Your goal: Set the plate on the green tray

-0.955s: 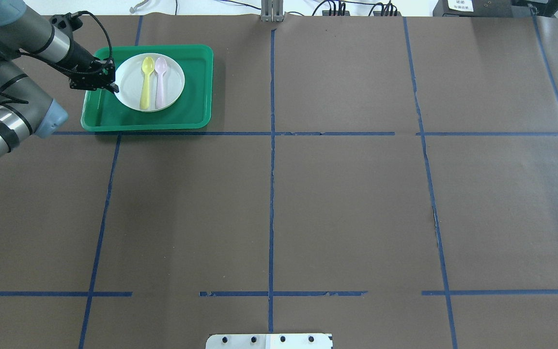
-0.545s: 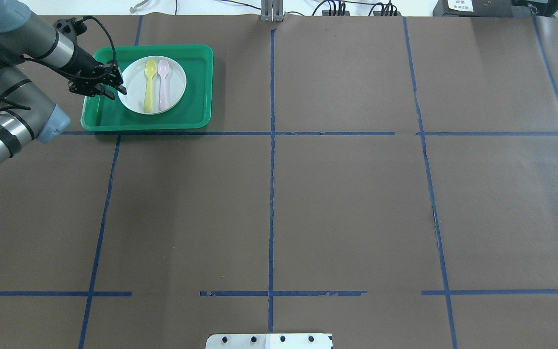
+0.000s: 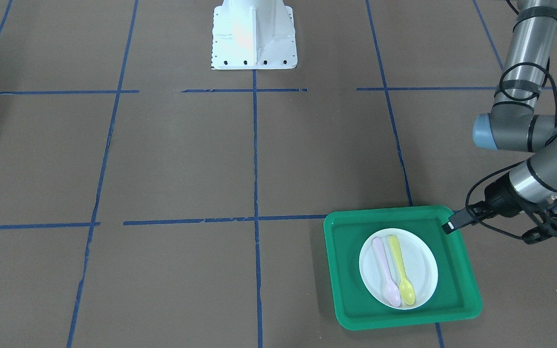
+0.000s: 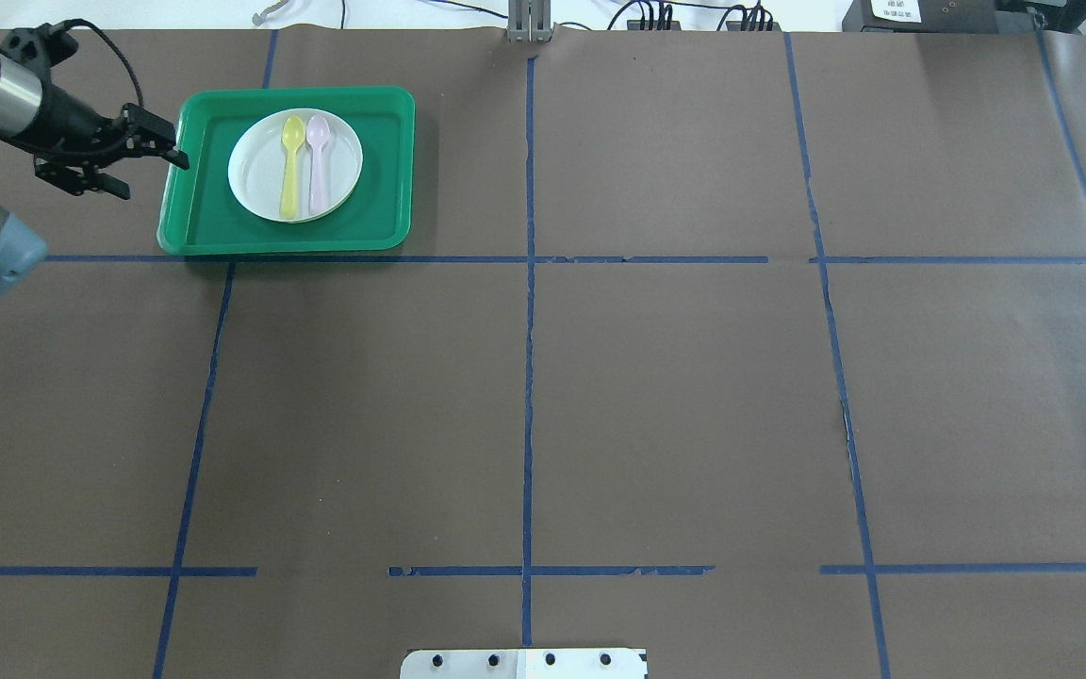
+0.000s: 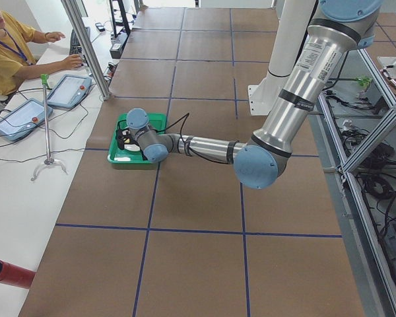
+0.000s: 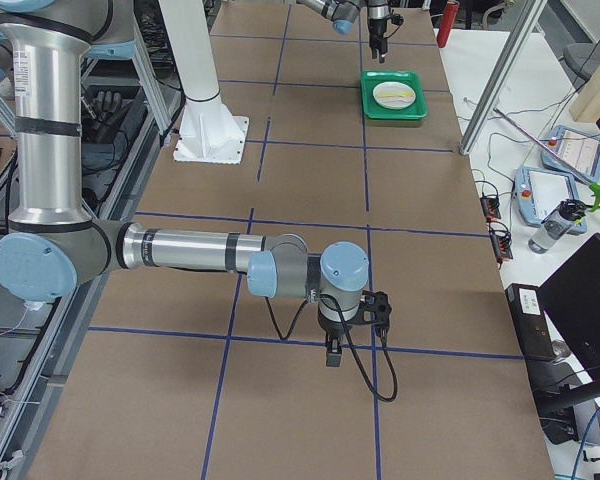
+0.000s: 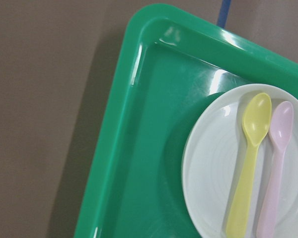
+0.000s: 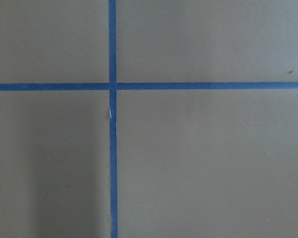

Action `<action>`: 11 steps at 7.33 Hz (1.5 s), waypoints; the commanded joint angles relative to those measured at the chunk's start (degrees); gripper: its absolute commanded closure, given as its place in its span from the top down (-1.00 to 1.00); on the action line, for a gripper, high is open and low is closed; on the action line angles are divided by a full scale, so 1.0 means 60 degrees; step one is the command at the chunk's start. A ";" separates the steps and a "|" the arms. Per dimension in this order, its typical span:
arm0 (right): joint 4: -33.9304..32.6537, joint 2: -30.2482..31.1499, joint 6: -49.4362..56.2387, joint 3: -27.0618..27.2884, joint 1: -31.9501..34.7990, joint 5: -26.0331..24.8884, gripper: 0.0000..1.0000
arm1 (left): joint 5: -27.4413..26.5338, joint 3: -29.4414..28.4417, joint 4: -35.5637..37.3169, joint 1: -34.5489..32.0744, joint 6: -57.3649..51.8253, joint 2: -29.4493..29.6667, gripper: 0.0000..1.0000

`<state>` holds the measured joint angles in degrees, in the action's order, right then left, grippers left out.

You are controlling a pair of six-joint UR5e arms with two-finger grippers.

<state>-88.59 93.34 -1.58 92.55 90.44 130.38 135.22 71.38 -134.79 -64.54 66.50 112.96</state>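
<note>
The white plate [image 4: 254, 174] lies flat inside the green tray [image 4: 383, 193] at the table's far left, with a yellow spoon [image 4: 289, 179] and a pink spoon [image 4: 318, 174] on it. Plate [image 3: 423, 266] and tray [image 3: 346, 270] also show in the front view, and close up in the left wrist view, plate [image 7: 213, 168] on tray [image 7: 144, 148]. My left gripper [image 4: 173, 149] hangs empty over the tray's left rim, jaws parted, apart from the plate. My right gripper [image 6: 330, 345] shows only in the right side view, far from the tray; it is open and empty.
The brown table cover carries a grid of blue tape lines [image 4: 528, 377]. The white robot base plate [image 3: 253, 34] sits at the near edge. An operator [image 5: 6, 46] and tablets are beyond the table's far side.
My left gripper was at the plate's left rim, let go of it, and has pulled back left to the tray's rim. The plate has settled on the tray and stays put.
</note>
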 commanded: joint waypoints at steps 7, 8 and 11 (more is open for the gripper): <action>0.0000 0.0000 0.0000 0.0000 0.0000 -0.0006 1.00 | 0.0081 0.3468 0.5101 -0.3976 -1.0286 -0.4806 1.00; 0.0000 0.0000 0.0000 0.0000 0.0000 -0.0006 1.00 | 0.0081 0.3657 0.5556 -0.4211 -1.0640 -0.4823 1.00; 0.0000 0.0000 0.0000 0.0000 0.0000 0.0009 1.00 | 0.0066 0.3704 0.5882 -0.4286 -1.0776 -0.4780 1.00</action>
<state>-88.59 93.34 -1.58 92.55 90.44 130.40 135.72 93.62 -99.99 -89.92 2.16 84.19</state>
